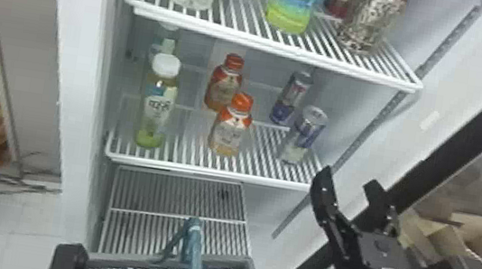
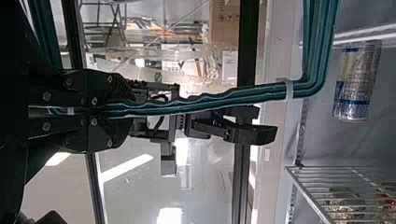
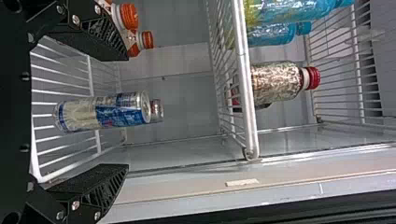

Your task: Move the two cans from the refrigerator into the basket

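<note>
Both cans are on the middle shelf (image 1: 202, 171), so neither delivery is done: two picks and two drops into the basket (image 1: 234, 262) are left. The front can (image 1: 304, 134) is upright near that shelf's right front corner; the rear can (image 1: 291, 98) stands behind it, a little toward the shelf's centre. The basket is below and in front of the shelf, its handle (image 1: 195, 257) clenched in the fingers of the left gripper (image 2: 122, 111).

The right gripper (image 3: 127, 111) is just outside the shelf's right front corner, fingers released and well apart, holding nothing. The step in hand looks like lining up on the front can, which would free the path to the rear can.

For edges, the shelf's front rail runs below the cans, and the upper shelf (image 1: 275, 49) juts overhead, so a can is best lifted only slightly, then drawn straight out. Right of the shelf, the fridge wall (image 1: 359, 113) leaves little room for the outer finger. Left of the front can, bare wires separate it from the front orange-capped bottle (image 1: 231, 128); a wide approach could nudge that bottle.
</note>
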`<state>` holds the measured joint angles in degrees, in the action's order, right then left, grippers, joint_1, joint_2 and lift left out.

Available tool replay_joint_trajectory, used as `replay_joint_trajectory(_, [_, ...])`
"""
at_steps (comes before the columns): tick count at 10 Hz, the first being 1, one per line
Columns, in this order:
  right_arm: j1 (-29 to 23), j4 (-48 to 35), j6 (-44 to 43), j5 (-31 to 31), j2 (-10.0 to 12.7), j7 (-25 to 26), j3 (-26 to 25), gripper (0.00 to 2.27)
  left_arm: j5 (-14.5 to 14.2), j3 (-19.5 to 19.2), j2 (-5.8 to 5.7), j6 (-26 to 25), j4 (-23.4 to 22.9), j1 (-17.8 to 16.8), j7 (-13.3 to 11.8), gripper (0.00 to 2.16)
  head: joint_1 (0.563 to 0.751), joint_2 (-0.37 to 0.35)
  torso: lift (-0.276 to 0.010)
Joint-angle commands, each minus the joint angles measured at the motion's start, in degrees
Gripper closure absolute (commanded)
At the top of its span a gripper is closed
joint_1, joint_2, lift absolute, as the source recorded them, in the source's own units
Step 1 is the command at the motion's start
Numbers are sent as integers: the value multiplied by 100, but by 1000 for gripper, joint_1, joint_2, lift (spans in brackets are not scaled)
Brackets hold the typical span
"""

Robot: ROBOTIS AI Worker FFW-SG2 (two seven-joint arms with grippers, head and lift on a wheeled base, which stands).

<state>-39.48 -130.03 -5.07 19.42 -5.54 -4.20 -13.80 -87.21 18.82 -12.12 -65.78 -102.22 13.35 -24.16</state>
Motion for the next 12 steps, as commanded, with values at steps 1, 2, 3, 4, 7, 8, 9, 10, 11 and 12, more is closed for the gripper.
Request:
replay_joint_trajectory(1, [67, 100, 0, 0, -17, -2, 43, 203, 14, -31, -1, -3, 34, 1, 8, 1210, 695, -350, -266])
replay_joint_trajectory(2, [151, 185, 0, 0, -26, -2, 66, 203, 26, -42, -1, -3, 34, 1, 8, 1210, 695, -350, -266])
replay_joint_trajectory(3, [222, 283, 0, 0, -35, -11, 77, 200, 26, -42, -1, -3, 34, 1, 8, 1210, 695, -350, -266])
replay_joint_trajectory(4, [348, 438, 0, 0, -43, -29, 89, 199, 26, -42, -1, -3, 34, 1, 8, 1210, 695, -350, -266])
replay_joint_trajectory(7, [686, 972, -14, -23, -114, -90, 249, 197, 26, -42, -1, -17, 48, 1, 17, 1210, 695, -350, -266])
replay_joint_trajectory(8, [826, 1127, -28, -80, -131, -90, 272, 196, 26, -42, 8, -3, 48, 1, 8, 1210, 695, -350, -266])
replay_joint_trajectory(9, [953, 1282, -84, -114, -140, -90, 272, 196, 26, -42, 8, -3, 48, 1, 8, 1210, 695, -350, -266])
replay_joint_trajectory(10, [1122, 1478, -155, -137, -167, -90, 272, 196, 26, -53, 8, -3, 48, 1, 17, 1210, 695, -350, -266])
replay_joint_trajectory(11, [1291, 1675, -253, -125, -193, -90, 317, 196, 26, -53, 8, -3, 48, 1, 8, 1210, 695, -350, -266])
replay_joint_trajectory(12, [1445, 1816, -295, -125, -210, -90, 329, 196, 26, -65, 17, -3, 48, 1, 17, 1210, 695, -350, -266])
